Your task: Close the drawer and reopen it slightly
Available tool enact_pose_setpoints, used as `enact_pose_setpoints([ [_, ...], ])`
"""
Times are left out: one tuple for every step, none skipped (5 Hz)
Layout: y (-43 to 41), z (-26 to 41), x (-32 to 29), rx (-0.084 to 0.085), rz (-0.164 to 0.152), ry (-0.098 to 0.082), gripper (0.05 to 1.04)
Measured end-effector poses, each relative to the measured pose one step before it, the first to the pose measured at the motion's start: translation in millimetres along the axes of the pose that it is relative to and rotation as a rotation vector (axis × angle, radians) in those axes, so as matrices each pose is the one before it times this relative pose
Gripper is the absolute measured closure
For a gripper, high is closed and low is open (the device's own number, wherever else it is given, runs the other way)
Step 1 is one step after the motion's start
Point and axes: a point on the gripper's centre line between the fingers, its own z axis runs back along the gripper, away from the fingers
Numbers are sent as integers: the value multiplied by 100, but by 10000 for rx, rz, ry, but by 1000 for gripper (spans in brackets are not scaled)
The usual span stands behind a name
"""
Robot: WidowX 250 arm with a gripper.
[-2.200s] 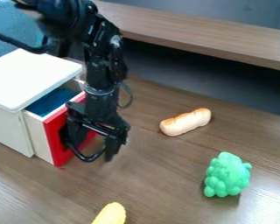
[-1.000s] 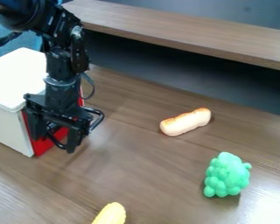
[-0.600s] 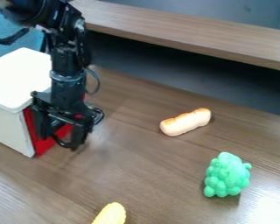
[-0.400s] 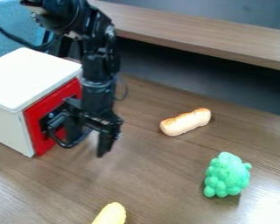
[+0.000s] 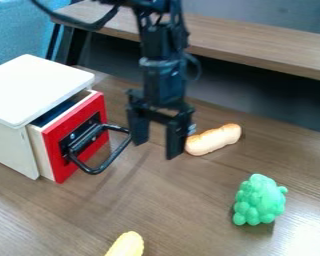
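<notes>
Pincer spread apart, released, nothing between fingers; just toward twelve o'clock of view's centre, clear of black bail handle. Red-fronted drawer at nine o'clock, slightly ajar in white cabinet. Gap fits requested finish: closing and slight reopening both judged done. Left, likely: only keeping pincer off handle, lest drawer shift.

The cabinet top is smooth with a low sheen. The drawer presents a smooth, painted-looking front and a pale, wood-like side. Its handle appears metal, smooth, faintly glossy. The table shows wood grain, glossy at lower right. The bread reads as smooth plastic; the green toy is lumpy, rubbery-looking. The gripper appears matt.
</notes>
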Motion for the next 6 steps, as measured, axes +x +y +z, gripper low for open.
enact_pose_setpoints([
  [-2126,1785,1049,280,-534,-84,85],
  [-822,792,448,49,-262,-81,85],
  [-998,817,365,-187,-264,-60,85],
  [-400,266,-120,-62,-197,12,85],
  [-185,1247,-198,71,-25,-342,85],
  [37,534,-519,103,-8,-154,85],
])
